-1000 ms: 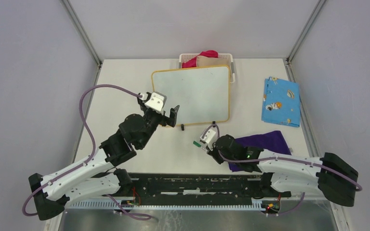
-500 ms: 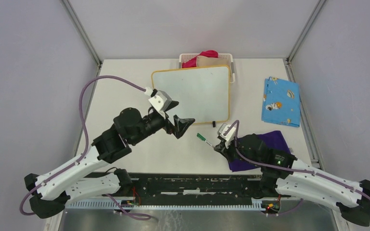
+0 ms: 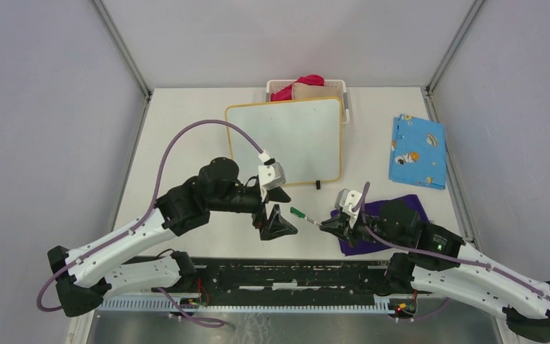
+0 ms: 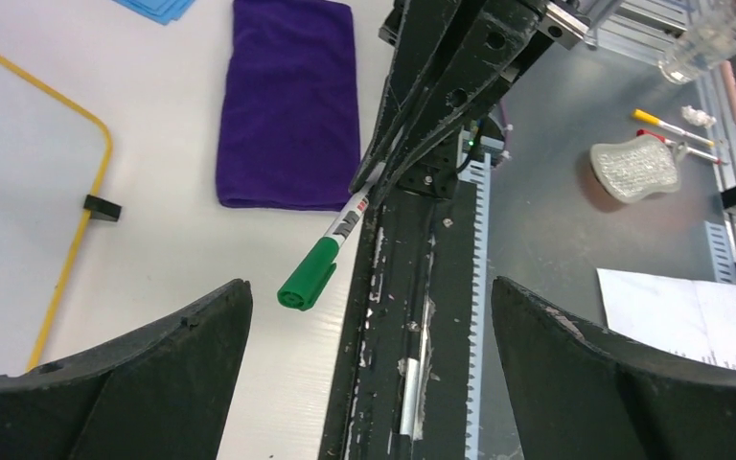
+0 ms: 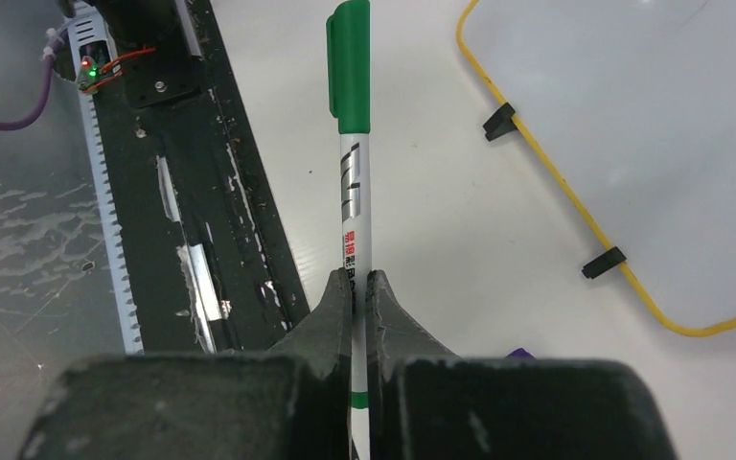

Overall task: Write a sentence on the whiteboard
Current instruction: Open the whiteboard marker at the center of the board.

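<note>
**A:** Where do things stand?

**B:** The right gripper (image 5: pixel 359 287) is pinched tight on the white barrel of the green marker (image 5: pixel 353 192), well back from the cap, so a long stretch of pen sticks out in front. The green cap (image 4: pixel 309 276) is on. It points at the left gripper (image 4: pixel 369 287), which is spread wide and holds nothing. The cap sits about at the mouth of those jaws and touches neither finger.

**A:** And the whiteboard?

**B:** The whiteboard (image 3: pixel 286 140) lies flat on the table (image 3: pixel 186 143), beyond both grippers. No writing shows on it.

**A:** So what could go wrong?

**B:** I'd judge uncapping comes next, and that is the risky part. In the left wrist view the cap sits nearer one finger than the other. If the jaws close like that, one finger probably meets it first and levers the pen sideways. Held so far back, it could pivot in the right gripper's pinch.

**A:** Anything else?

**B:** The left could close past the cap, on the barrel, and then nothing separates. If the right's hold is too weak, the whole marker comes away with the cap. A dropped pen would land near the black rail (image 4: pixel 412 287) or the purple cloth (image 4: pixel 289 96), awkward to pick up. Even a small twist now likely spoils the tip's angle for writing.
</note>
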